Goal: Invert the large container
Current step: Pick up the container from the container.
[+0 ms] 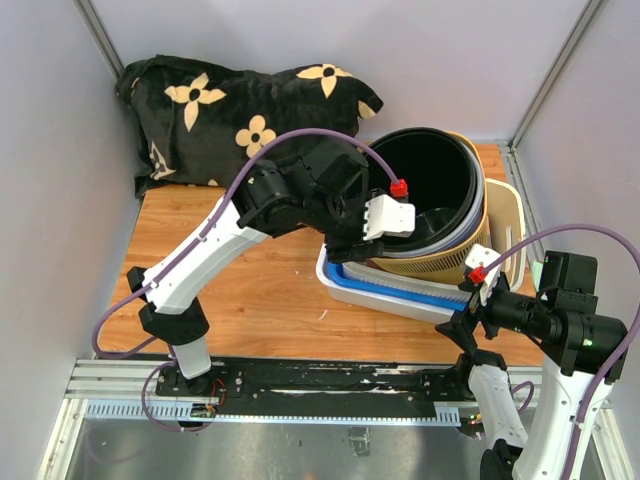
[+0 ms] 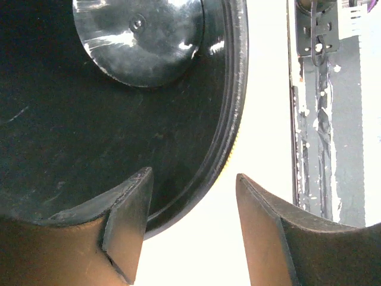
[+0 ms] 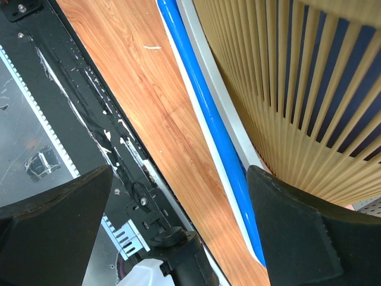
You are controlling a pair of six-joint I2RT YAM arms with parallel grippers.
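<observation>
The large container [image 1: 432, 205] is a tan slatted bin with a black liner. It leans tilted toward the left on a white tray with a blue rim [image 1: 400, 294], its mouth facing up and left. My left gripper [image 1: 362, 243] is open at the bin's near-left rim. In the left wrist view the gripper [image 2: 193, 196] has one finger [image 2: 128, 208] inside the black liner [image 2: 89, 119] and the other outside, not touching the rim. My right gripper [image 1: 452, 328] is open and empty beside the tray's front right corner. The right wrist view shows this gripper [image 3: 178, 202], the slats [image 3: 297, 89] and the tray's rim [image 3: 202, 101].
A black pillow with cream flowers [image 1: 240, 110] lies at the back left. A cream basket [image 1: 507, 215] stands behind the bin on the right. Enclosure walls close both sides. The black mounting rail [image 1: 300, 378] runs along the table's near edge.
</observation>
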